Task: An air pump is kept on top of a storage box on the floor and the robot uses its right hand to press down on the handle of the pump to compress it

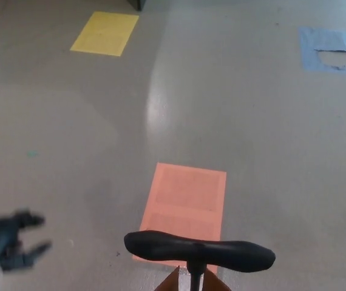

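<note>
Grey, smooth floor filled nearly the whole head view, with a salmon-orange rectangular mat lying near its middle, a yellow rectangular mat far off toward the upper left, and a torn blue-grey patch toward the upper right. Low in the picture, just in front of the orange mat, the black T-shaped plastic handle of the air pump stood with its long axis running left to right, its thin shaft dropping to the brown corner of the storage box at the bottom edge. Nothing touched the handle. At the lower left, well apart from it, the black left hand hung over the floor with its fingers spread and nothing in its grasp. Of the right hand, only a small dark tip showed at the lower right edge, too little to tell its state. The press would seemingly need that hand to come in from the right and settle over the bar.
</note>
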Motion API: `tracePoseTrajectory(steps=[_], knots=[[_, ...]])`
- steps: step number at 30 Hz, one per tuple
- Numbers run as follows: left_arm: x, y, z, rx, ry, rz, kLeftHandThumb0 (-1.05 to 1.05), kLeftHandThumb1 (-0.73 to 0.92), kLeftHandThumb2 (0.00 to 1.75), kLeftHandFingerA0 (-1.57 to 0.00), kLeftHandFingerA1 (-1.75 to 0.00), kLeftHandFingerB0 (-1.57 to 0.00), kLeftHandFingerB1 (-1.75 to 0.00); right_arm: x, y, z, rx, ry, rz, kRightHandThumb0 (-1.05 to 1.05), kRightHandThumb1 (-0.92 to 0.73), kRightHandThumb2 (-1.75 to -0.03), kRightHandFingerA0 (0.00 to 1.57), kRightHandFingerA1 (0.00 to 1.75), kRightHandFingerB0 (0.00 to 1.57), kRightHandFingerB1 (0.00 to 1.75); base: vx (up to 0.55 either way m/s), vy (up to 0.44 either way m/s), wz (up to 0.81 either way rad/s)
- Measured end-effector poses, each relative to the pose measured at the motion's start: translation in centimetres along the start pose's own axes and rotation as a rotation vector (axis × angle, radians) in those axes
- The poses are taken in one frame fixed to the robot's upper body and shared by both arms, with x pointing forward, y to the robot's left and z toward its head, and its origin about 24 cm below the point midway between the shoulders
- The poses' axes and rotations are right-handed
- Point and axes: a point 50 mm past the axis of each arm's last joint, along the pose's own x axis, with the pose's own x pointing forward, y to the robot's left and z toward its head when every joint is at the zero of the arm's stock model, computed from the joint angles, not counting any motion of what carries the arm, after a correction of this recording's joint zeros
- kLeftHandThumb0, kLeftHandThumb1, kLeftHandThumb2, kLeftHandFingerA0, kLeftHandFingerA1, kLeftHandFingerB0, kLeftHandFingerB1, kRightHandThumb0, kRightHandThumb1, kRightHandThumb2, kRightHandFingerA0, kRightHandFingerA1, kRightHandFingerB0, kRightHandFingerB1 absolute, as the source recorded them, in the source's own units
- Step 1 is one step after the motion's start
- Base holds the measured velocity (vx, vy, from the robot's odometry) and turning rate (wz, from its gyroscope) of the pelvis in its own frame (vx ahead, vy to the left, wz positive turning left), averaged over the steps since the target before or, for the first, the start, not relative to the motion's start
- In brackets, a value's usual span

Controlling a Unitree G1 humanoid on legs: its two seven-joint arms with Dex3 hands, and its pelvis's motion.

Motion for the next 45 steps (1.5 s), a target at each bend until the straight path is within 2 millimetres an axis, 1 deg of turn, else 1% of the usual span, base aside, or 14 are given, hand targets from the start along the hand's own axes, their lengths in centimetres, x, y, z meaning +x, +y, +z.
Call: tracePoseTrajectory(steps=[2,3,12,13,14,18,22,24,25,26,28,42,43,45], knots=[[0.5,2.2,0.1,-0.059,0.015,0.063,-0.57,0.85,0.66,-0.21,-0.32,-0.18,-0.29,0.3,-1.7,1.7,0.052,-0.043,-0.045,-0.64,-0.73,-0.93,0.15,0.42,0.12,0.39,0.0,0.0,0.0],[0.5,3.0,-0.1,-0.09,0.027,0.088,-0.32,0.62,1.11,0.0,-0.48,0.0,-0.46,0.3,-2.5,2.2,0.076,-0.063,-0.069,-0.57,-0.89,-0.67,0.21,0.29,0.16,0.26,0.0,0.0,0.0],[0.2,4.5,-2.0,-0.241,0.076,0.153,-0.71,0.67,0.95,0.0,-0.38,-0.09,-0.35,-0.5,-5.7,5.5,0.266,-0.29,-0.228,-0.65,-0.9,-0.67,0.23,0.31,0.21,0.29,0.0,0.0,0.0],[0.1,4.5,-2.0,-0.247,0.074,0.156,-0.67,0.7,0.94,-0.04,-0.33,-0.07,-0.3,-0.8,-6.1,6.3,0.278,-0.345,-0.249,-0.33,-0.59,-1.12,0.0,0.48,0.0,0.46,0.0,0.0,0.0],[0.1,4.5,-2.0,-0.248,0.074,0.157,-0.66,0.71,0.94,-0.05,-0.3,-0.06,-0.28,-0.9,-6.2,6.5,0.28,-0.361,-0.254,-0.65,-0.91,-0.68,0.19,0.28,0.2,0.28,0.0,0.0,0.0],[0.1,4.5,-2.0,-0.25,0.073,0.156,-0.62,0.89,0.68,-0.03,-0.21,-0.07,-0.22,-2.0,-7.4,8.6,0.282,-0.482,-0.296,-0.66,-0.87,-0.67,0.24,0.29,0.21,0.28,0.0,0.0,0.0],[0.2,4.4,-1.9,-0.251,0.072,0.155,-0.68,0.73,0.97,-0.03,-0.27,-0.02,-0.23,-3.2,-8.4,10.7,0.278,-0.591,-0.331,-0.69,-0.84,-0.66,0.24,0.3,0.2,0.28,0.0,0.0,0.0],[0.2,4.3,-1.8,-0.253,0.071,0.151,-0.65,0.9,0.68,-0.03,-0.22,-0.06,-0.2,-4.0,-9.1,11.8,0.276,-0.651,-0.352,-0.7,-0.88,-0.66,0.21,0.29,0.18,0.28,0.0,0.0,0.0],[0.2,4.2,-1.8,-0.255,0.07,0.15,-0.7,0.75,1.06,0.0,-0.3,-0.03,-0.25,-4.3,-9.3,12.2,0.276,-0.669,-0.359,-0.76,-0.87,-0.67,0.2,0.28,0.18,0.27,0.0,0.0,0.0],[0.2,4.1,-1.8,-0.257,0.069,0.148,-0.7,0.77,1.07,-0.01,-0.27,-0.01,-0.23,-4.7,-9.7,12.7,0.275,-0.696,-0.37,-0.35,-0.51,-1.09,0.0,0.48,0.0,0.47,0.0,0.0,0.0],[0.3,4.0,-1.7,-0.258,0.068,0.145,-0.7,0.78,1.08,-0.01,-0.28,0.0,-0.22,-5.7,-10.6,13.8,0.269,-0.747,-0.394,-0.84,-0.75,-1.06,0.11,0.42,0.06,0.39,0.0,0.0,0.0],[-0.4,2.3,-3.5,-0.239,0.126,0.097,-0.68,0.92,0.73,0.0,-0.23,-0.01,-0.16,-14.0,-15.4,22.6,0.156,-1.11,-0.489,-0.78,-0.92,-0.69,0.11,0.24,0.1,0.22,0.0,0.0,0.0],[-0.5,2.1,-3.8,-0.238,0.134,0.091,-0.69,0.92,0.73,-0.01,-0.23,0.0,-0.17,-14.6,-15.5,23.2,0.147,-1.133,-0.488,-0.86,-0.78,-1.09,0.08,0.29,0.11,0.26,0.0,0.0,0.0],[-0.8,1.6,-4.4,-0.233,0.155,0.076,-0.71,0.78,1.1,0.0,-0.27,0.0,-0.22,-16.1,-15.6,24.7,0.122,-1.194,-0.482,-0.84,-0.78,-1.09,0.06,0.25,0.1,0.25,0.0,0.0,0.0]])
